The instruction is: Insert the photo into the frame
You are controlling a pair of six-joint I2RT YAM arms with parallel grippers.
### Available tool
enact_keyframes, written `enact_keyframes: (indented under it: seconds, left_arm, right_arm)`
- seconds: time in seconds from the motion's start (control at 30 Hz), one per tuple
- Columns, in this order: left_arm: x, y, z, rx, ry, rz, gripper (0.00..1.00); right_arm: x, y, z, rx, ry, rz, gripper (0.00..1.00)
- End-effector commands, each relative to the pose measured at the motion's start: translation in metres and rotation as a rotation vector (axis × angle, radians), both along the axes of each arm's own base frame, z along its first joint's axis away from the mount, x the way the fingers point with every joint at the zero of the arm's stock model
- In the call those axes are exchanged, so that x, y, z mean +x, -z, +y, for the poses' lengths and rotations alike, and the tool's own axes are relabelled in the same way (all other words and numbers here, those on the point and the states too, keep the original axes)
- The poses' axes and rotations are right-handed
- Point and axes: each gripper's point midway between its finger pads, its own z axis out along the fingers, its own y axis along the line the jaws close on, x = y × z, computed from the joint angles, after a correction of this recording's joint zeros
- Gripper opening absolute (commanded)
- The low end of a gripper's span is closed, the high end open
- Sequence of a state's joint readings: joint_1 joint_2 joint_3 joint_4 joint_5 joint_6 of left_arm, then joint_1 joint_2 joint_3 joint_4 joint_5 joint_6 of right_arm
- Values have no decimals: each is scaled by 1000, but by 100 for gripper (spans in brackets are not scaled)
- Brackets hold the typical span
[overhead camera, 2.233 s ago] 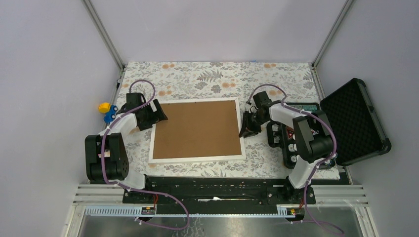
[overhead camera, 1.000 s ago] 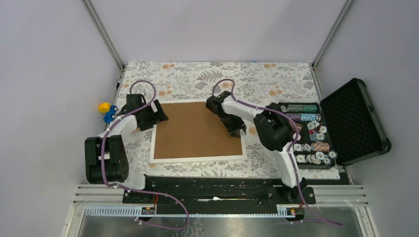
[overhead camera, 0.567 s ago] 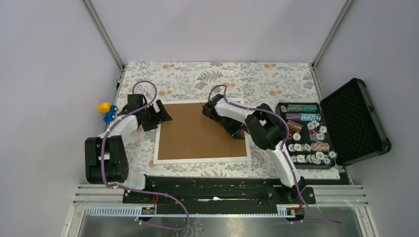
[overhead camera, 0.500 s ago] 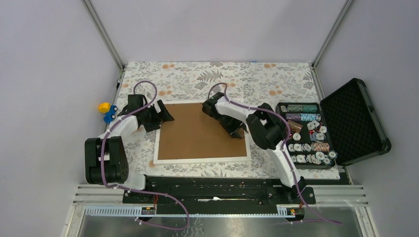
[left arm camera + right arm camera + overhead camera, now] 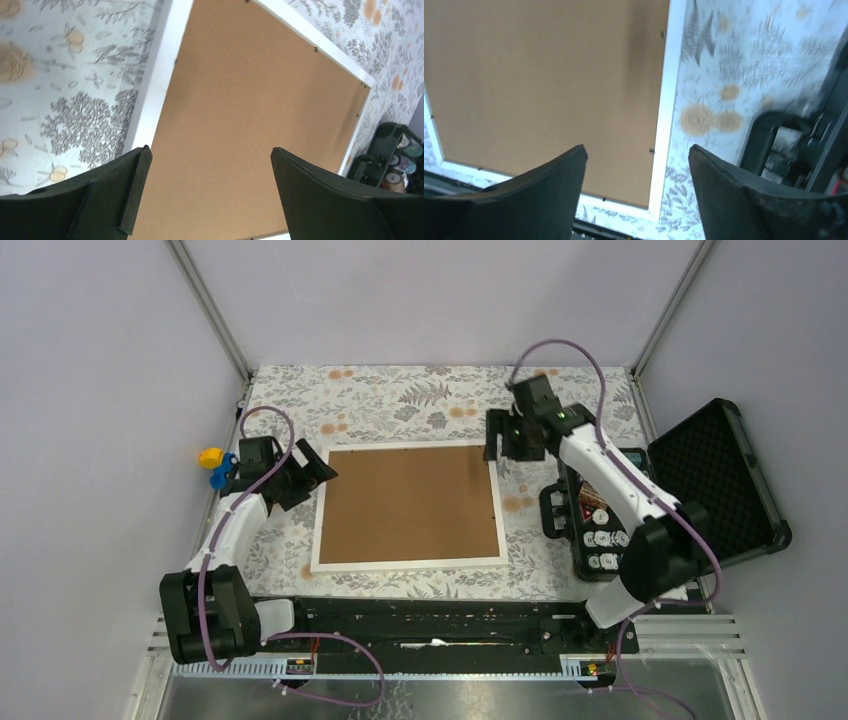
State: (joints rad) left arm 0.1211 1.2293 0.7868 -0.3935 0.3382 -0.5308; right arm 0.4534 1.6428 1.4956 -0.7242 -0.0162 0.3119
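Matt brown backing board (image 5: 410, 502), fibrous-looking — smooth white frame (image 5: 410, 564) — on a matt, floral-printed table cover (image 5: 400, 400).

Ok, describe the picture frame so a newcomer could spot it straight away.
Start at the floral tablecloth. In its middle lies the frame, a large flat rectangle. It alone has a thin white border around a plain brown backing board, unlike the black chip case to its right.

One white frame (image 5: 408, 565) at centre, holding one brown backing board (image 5: 408, 502). Two robot grippers: the left gripper (image 5: 321, 472) at its nine o'clock, the right gripper (image 5: 494, 445) at two o'clock. One open black case (image 5: 715, 485) at three o'clock, its chips (image 5: 600, 538) too many to count. One yellow-and-blue toy (image 5: 215, 466) at far nine o'clock.
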Motion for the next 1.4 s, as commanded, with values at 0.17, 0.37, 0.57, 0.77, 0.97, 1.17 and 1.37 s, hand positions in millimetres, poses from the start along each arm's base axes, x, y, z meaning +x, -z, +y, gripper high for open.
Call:
enact_keyframes:
  seconds: [0.17,0.37,0.57,0.77,0.97,1.17,1.37]
  left_arm:
    - [-19,34,19,-68,-259,112,99]
    - [-28,60,14,-155,-290,142,99]
    - [-51,69,-7,-213,-188,196,99]
    - [-77,64,-41,-230,-201,211,99]
    - [-98,58,-80,-178,-201,239,99]
    - [-106,44,-65,-85,-264,212,99]
    - [-74,-15,-18,128,-371,-5,99]
  right_arm:
    - [-58,94,-15,198,1,225,99]
    - [-61,119,-3,260,-24,271,100]
    - [-50,131,20,345,-57,320,100]
    - [-14,131,41,377,-70,299,100]
    - [47,139,56,337,-70,272,100]
    - [81,117,22,108,18,196,100]
    - [73,57,-27,-79,138,79,100]
